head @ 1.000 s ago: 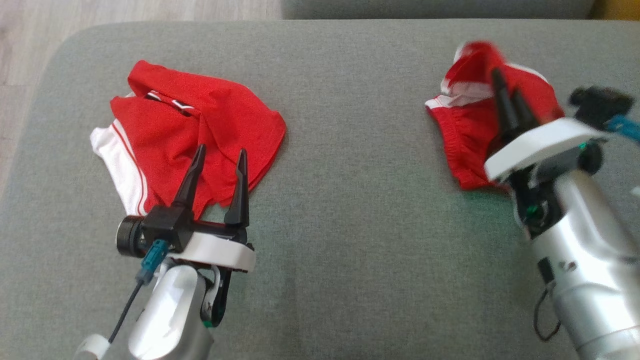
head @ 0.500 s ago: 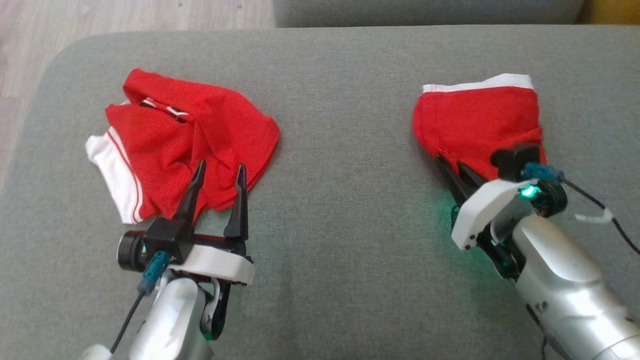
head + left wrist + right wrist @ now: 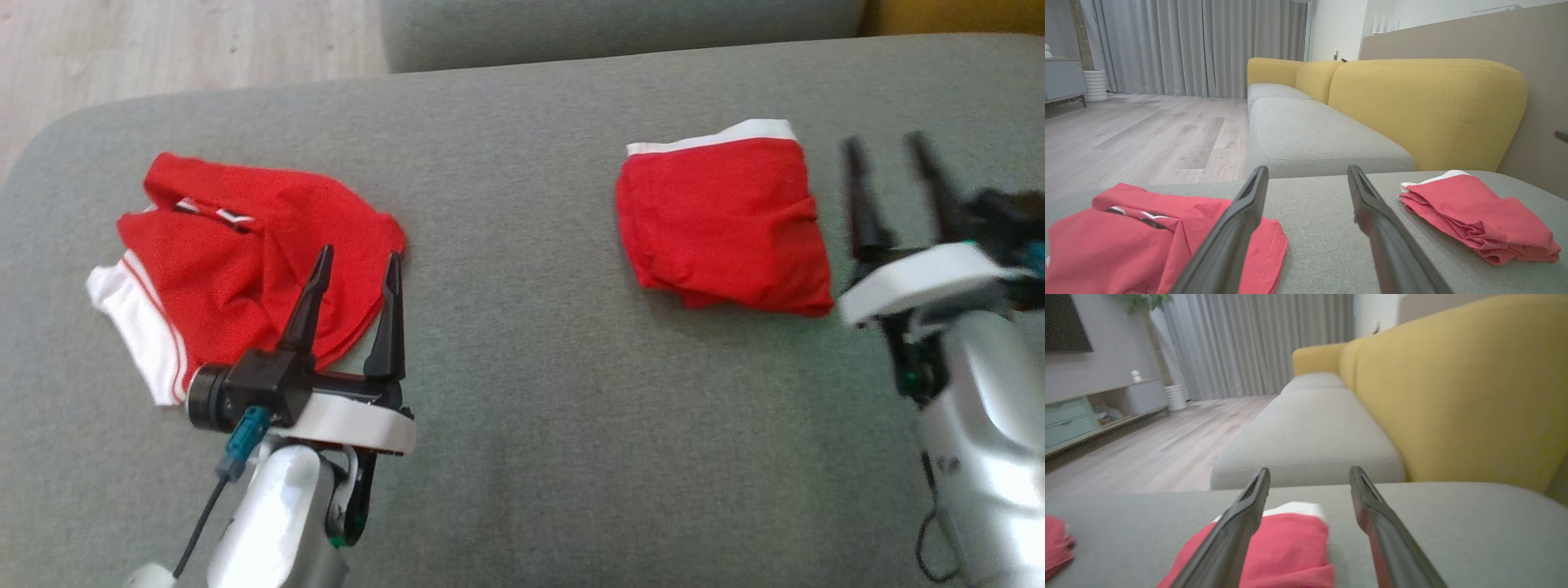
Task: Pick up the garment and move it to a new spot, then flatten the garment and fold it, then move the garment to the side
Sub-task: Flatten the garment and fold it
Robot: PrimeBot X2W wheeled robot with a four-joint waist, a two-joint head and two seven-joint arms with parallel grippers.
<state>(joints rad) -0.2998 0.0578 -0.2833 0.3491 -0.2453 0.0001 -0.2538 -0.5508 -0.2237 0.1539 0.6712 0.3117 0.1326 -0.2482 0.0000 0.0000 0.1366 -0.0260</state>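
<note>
folded red garment [image 3: 722,224] lies flat on grey cushion [image 3: 522,367], right of centre. right gripper [image 3: 883,141] just right of it, fingers apart, holding nothing. left gripper [image 3: 360,253] fingers apart too, at edge of crumpled red garment [image 3: 245,245], frame left.

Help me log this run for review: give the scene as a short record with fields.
surface: grey fabric sofa cushion
folded item: folded red fabric garment with white band, lying flat on the cushion's right side
loose item: crumpled red fabric garment with white trim, on the left side
left gripper: open, fingers at the crumpled garment's near edge; contact unclear
right gripper: open, right of the folded garment, apart from it
task stage: fold looks done, garment released
</note>
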